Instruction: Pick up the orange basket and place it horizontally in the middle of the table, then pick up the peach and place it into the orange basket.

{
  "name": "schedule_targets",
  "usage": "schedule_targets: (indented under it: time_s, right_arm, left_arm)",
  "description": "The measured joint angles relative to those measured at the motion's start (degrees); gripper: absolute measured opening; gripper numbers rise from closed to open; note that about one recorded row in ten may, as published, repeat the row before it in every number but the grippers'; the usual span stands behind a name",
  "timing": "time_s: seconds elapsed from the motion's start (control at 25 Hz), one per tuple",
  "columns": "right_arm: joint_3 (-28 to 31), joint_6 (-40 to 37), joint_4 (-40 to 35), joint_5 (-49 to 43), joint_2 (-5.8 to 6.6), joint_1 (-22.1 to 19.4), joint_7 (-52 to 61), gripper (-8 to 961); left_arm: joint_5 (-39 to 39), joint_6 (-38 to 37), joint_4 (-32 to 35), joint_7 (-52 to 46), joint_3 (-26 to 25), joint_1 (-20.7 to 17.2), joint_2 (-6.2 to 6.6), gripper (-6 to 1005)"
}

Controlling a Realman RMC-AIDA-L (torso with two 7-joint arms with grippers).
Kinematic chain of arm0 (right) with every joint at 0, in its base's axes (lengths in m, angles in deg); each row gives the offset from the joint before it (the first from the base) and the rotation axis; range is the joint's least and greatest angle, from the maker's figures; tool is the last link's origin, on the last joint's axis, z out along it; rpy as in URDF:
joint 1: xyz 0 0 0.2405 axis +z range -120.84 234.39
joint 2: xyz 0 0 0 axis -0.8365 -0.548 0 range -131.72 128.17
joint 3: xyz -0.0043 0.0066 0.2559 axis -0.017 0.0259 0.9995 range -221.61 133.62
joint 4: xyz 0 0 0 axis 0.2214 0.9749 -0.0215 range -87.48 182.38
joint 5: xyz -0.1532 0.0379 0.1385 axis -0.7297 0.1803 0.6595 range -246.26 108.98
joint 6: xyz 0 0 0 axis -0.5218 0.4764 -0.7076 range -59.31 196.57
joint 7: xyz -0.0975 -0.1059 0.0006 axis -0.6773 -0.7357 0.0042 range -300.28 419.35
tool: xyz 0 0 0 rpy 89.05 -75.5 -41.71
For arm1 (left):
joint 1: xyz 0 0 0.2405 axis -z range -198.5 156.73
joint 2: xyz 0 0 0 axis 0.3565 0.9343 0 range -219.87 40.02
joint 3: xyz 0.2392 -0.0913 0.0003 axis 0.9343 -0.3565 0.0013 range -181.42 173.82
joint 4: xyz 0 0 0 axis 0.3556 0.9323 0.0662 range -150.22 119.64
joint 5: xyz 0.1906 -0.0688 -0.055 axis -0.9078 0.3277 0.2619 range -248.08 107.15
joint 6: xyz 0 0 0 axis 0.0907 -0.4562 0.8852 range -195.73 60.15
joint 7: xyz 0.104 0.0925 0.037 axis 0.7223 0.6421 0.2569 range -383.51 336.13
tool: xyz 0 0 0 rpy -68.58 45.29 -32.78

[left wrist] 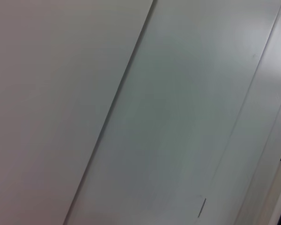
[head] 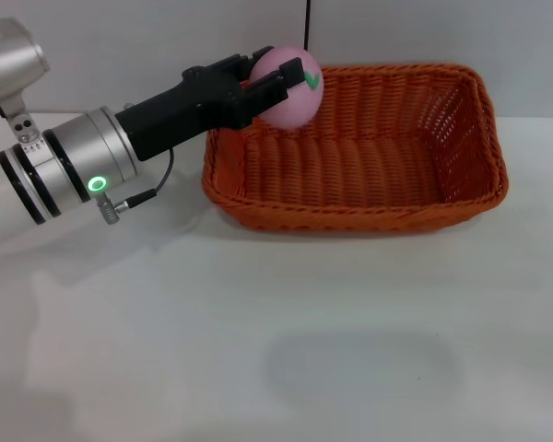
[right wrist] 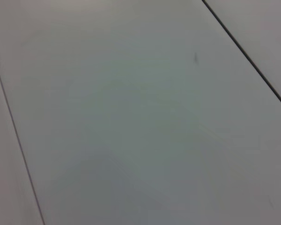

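Observation:
The orange basket (head: 355,152) lies lengthwise across the far middle of the white table (head: 258,331) in the head view. Reaching in from the left, my left gripper (head: 281,87) is shut on the pink peach (head: 293,103), whose green leaf mark shows on its side. The peach hangs over the basket's far left corner, just above the rim. Both wrist views show only plain pale panels. My right gripper is out of view.
A dark seam runs down the wall behind the basket. A thin cable (head: 157,189) loops under my left wrist. White tabletop stretches in front of the basket.

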Motion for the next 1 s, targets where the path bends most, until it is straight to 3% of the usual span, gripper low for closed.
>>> schedule_targets:
  time_s: [0.08, 0.16, 0.36, 0.64, 0.84, 0.92, 0.96, 1.0]
  right_arm:
    - [0.0, 0.3, 0.0, 0.0, 0.0, 0.2, 0.0, 584]
    - [0.0, 0.4, 0.0, 0.0, 0.0, 0.4, 0.0, 584]
    - [0.0, 0.5, 0.0, 0.0, 0.0, 0.5, 0.0, 584]
    - [0.3, 0.5, 0.0, 0.0, 0.0, 0.6, 0.0, 584]
    - [0.8, 0.5, 0.0, 0.4, -0.05, 0.4, 0.0, 584]
    - [1.6, 0.5, 0.2, 0.4, -0.07, 0.3, 0.0, 584]
    - [3.0, 0.6, 0.7, 0.5, -0.09, 0.3, 0.0, 584]
    - [3.0, 0.6, 0.7, 0.5, -0.09, 0.3, 0.0, 584]
  left_arm:
    - [0.1, 0.1, 0.0, 0.0, -0.1, -0.1, 0.0, 346]
    - [0.1, 0.2, -0.1, -0.1, -0.2, -0.2, 0.0, 585]
    - [0.3, 0.2, -0.6, 0.1, -0.6, -0.6, 0.0, 787]
    - [1.0, 1.7, -0.8, 0.7, -2.2, -1.5, 0.01, 802]
    - [2.6, 7.1, -0.5, 4.0, -9.1, -4.9, -0.19, 813]
    - [6.3, 10.3, 0.8, 7.1, -11.8, -7.2, -0.3, 813]
    - [13.7, 14.7, 3.3, 12.4, -13.4, -9.9, -0.39, 813]
    - [13.7, 14.7, 3.3, 12.4, -13.4, -9.9, -0.39, 813]
